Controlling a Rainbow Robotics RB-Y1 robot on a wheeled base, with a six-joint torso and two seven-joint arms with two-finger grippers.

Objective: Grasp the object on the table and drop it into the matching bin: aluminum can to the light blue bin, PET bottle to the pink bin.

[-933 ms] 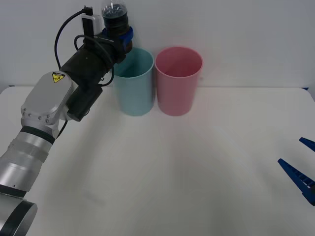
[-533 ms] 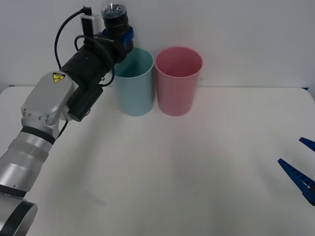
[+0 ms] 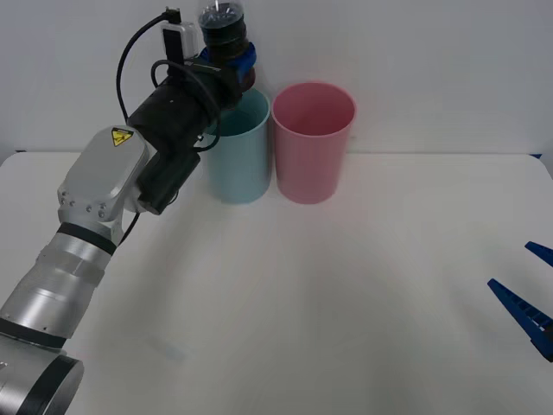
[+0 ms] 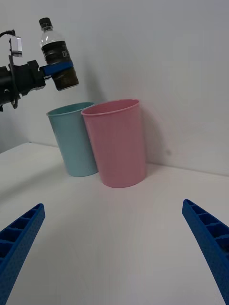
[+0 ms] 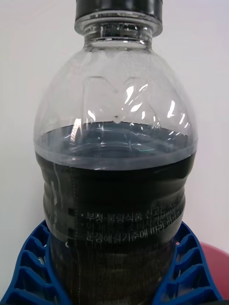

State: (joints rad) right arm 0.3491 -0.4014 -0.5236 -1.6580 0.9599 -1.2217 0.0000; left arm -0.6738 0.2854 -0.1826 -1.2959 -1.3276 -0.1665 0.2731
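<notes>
While the left arm reached forward and up across the table's (image 3: 346,285) far left side, its left gripper (image 3: 235,62) was clamped around the lower body of the PET bottle (image 3: 225,33), which it held in the air, cap upward and tilted slightly. In the front view the bottle hung above the rear rim of the light blue bin (image 3: 239,147), clear of the rim and not inside it. In the left wrist view the blue ribbed fingers (image 5: 33,267) cupped both sides of the bottle's dark labelled body, with the dark liquid level sitting just below the clear shoulder and the dark cap (image 5: 119,7) at the top. A sliver of the pink bin (image 5: 214,257) showed beyond one finger. The two bins stood upright side by side against the white wall at the back of the table, touching or very nearly so, with the light blue bin to the left of the pink bin (image 3: 313,143). From the right wrist view the bottle appeared above and a little to the outer side of the light blue bin. The right gripper (image 3: 529,298) waited low at the table's right edge, well apart from the bins, its blue fingers (image 4: 19,238) spread wide and holding nothing.
</notes>
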